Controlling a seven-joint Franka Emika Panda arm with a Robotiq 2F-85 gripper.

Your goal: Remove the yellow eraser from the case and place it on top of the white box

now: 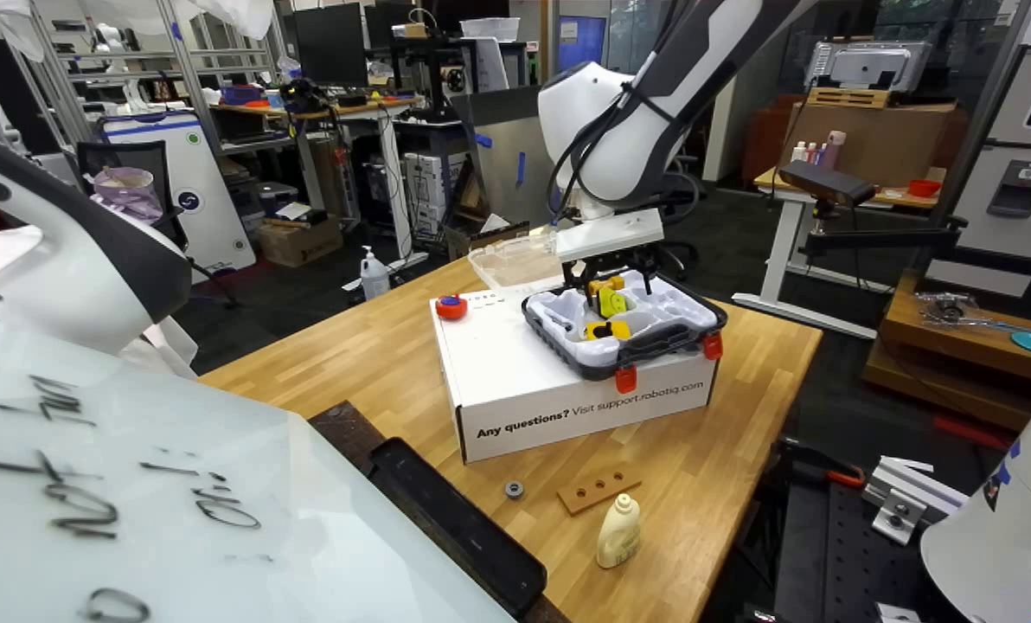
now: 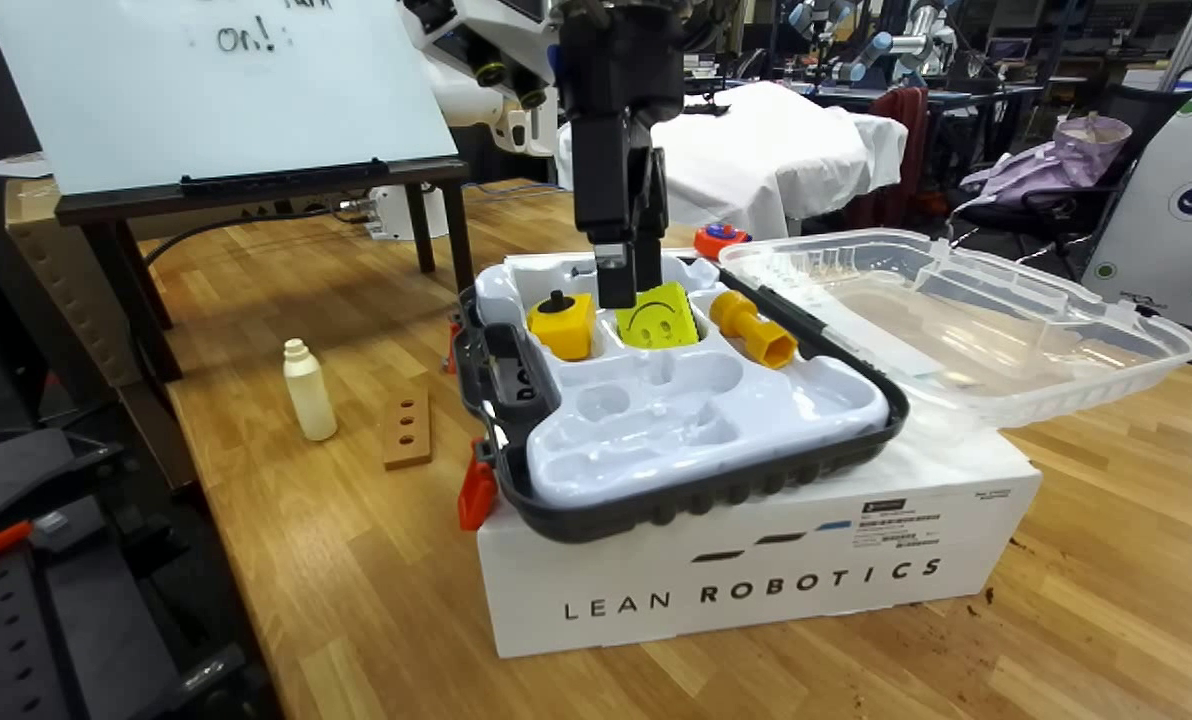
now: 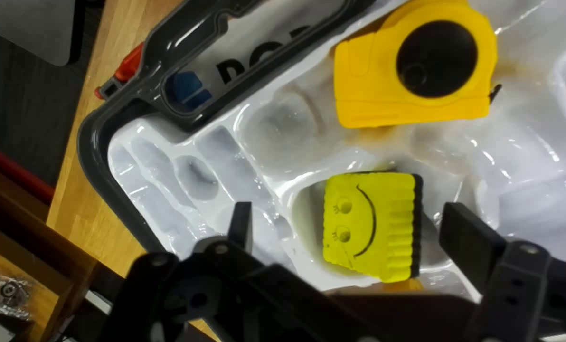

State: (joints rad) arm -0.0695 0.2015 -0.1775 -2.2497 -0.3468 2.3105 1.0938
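Note:
The yellow eraser (image 3: 371, 225) is a bright yellow block with a drawn smile and a dark back edge. It leans in a pocket of the case and also shows in both exterior views (image 1: 611, 302) (image 2: 659, 318). The case (image 1: 593, 372) (image 2: 646, 522) has a black rim, a white moulded inside and red latches. It lies opened on the white box (image 1: 498, 363) (image 2: 716, 590). My gripper (image 3: 347, 232) is open, its fingers on either side of the eraser with gaps. In the exterior views the gripper (image 1: 617, 291) (image 2: 632, 292) hangs over the eraser.
A yellow tape measure (image 3: 416, 66) (image 2: 563, 327) and a yellow tube (image 2: 753, 328) lie in pockets beside the eraser. The clear lid (image 2: 956, 310) is folded back. A red-blue object (image 1: 451, 307) sits on the box corner. A bottle (image 1: 619, 532) and wooden strip (image 1: 598, 493) are on the table.

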